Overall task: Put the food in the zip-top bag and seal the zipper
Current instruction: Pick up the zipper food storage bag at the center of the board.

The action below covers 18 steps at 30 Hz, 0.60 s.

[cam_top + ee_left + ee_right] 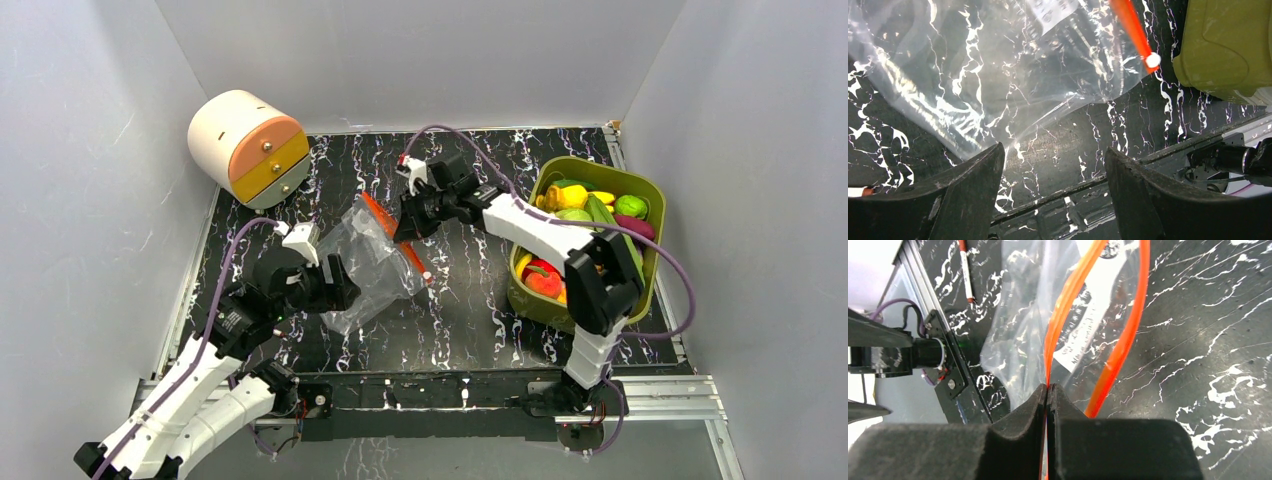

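Right gripper [1048, 388]: jaws pressed together, pinching one lip of the zipper [1064, 315]; zip-top bag [372, 262] mouth parted. Left gripper [1054, 162]: jaws spread, empty, at bag's edge.

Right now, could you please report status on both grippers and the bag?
Right gripper shut on zipper. Left gripper open, beside bag. Mouth open; food in tub.

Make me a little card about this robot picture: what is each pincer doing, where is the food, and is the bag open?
left pincer: open, holding nothing, beside the bag's edge
right pincer: shut on one side of the zipper
zip-top bag: clear, mouth open, no food inside
food: piled in the green tub
white slider: at one end of the zipper
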Motion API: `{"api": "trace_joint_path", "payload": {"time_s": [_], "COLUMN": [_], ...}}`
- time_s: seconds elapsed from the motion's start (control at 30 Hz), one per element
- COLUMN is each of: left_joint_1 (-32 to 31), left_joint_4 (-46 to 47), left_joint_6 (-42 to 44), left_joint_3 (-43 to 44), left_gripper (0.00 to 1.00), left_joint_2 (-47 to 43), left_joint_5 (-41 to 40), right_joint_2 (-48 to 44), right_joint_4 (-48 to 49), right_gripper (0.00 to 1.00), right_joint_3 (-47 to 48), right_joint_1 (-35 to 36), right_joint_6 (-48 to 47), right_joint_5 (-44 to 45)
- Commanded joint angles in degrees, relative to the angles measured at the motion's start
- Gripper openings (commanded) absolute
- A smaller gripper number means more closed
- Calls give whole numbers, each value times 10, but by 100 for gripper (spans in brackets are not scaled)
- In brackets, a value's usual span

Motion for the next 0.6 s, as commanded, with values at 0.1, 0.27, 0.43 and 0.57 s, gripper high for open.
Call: {"api": "trace_joint_path", "payload": {"time_s": [0.1, 0.27, 0.43, 0.57], "left_joint_1": [0, -1, -1, -1], "left_joint_4": [-37, -34, -21, -32], "left_joint_6": [-9, -47, -87, -105], "left_joint_3": [34, 72, 114, 141], "left_gripper": [72, 72, 72, 72], "left_joint_2": [18, 27, 47, 78], "left_joint_5": [6, 39, 54, 47], "right_joint_2": [-129, -180, -222, -259], "right_joint_4": [-20, -95, -154, -161], "right_gripper": [0, 0, 0, 0], "right_joint_3": [-9, 28, 88, 98], "right_joint_1": [-2, -2, -2, -1], "right_joint_6": [9, -16, -37, -31], "right_joint_5": [93, 196, 267, 252]}}
